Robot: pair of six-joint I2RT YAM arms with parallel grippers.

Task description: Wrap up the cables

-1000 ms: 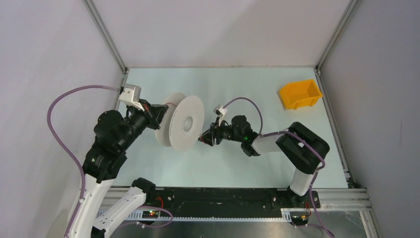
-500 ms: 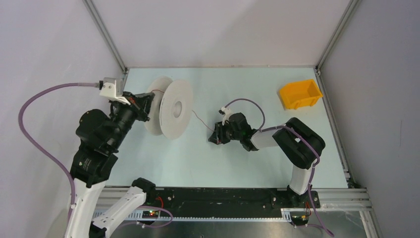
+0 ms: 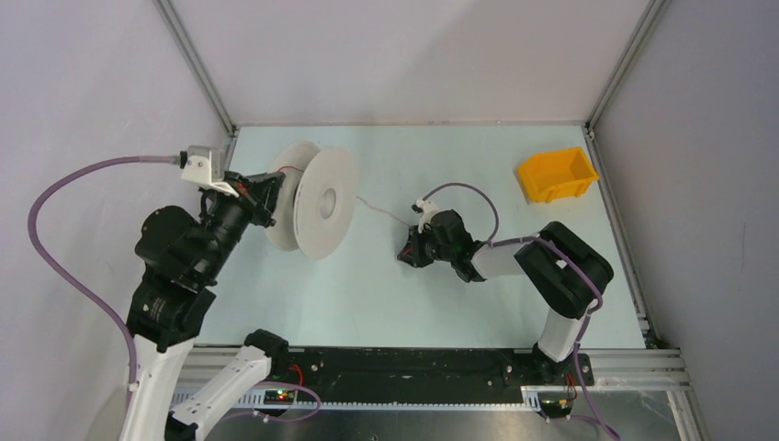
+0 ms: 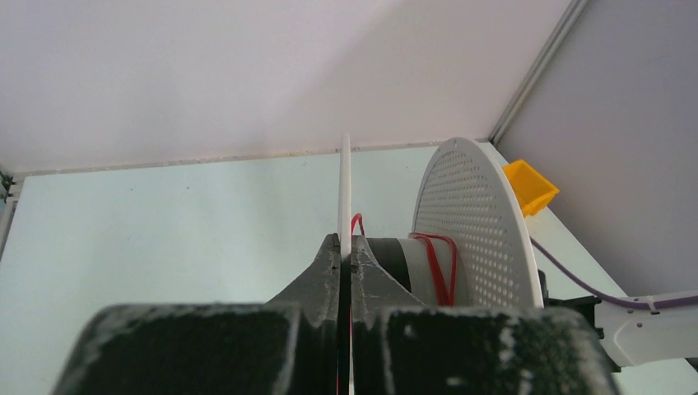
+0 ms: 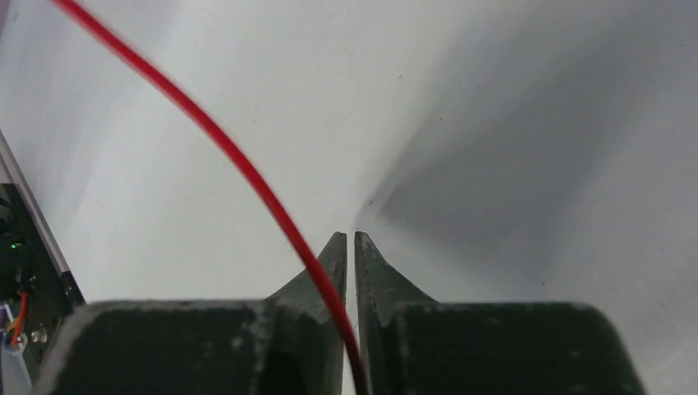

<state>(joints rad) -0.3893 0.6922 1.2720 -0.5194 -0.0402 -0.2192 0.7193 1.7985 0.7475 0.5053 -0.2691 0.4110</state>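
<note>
The pale grey spool (image 3: 323, 202) is held on edge in the air over the back left of the table. My left gripper (image 3: 265, 197) is shut on the rim of its near flange (image 4: 345, 189); the left wrist view shows the thin white disc pinched between the fingers. A few red turns of the cable (image 4: 442, 267) lie on the hub beside the perforated far flange (image 4: 481, 222). From the spool the thin cable (image 3: 381, 210) runs right to my right gripper (image 3: 411, 251), low over the table. In the right wrist view the red cable (image 5: 230, 160) slips into the narrow slit between the nearly touching jaws (image 5: 351, 239).
A yellow bin (image 3: 556, 175) sits at the back right corner. Grey enclosure walls and aluminium posts (image 3: 195, 64) surround the pale green table (image 3: 441, 303). The lilac arm hoses (image 3: 64, 248) loop out at the left.
The left arm carried the spool up and left, and is still moving. The right gripper backed off to the right, closed its jaws around the cable, and the cable now runs straighter.
</note>
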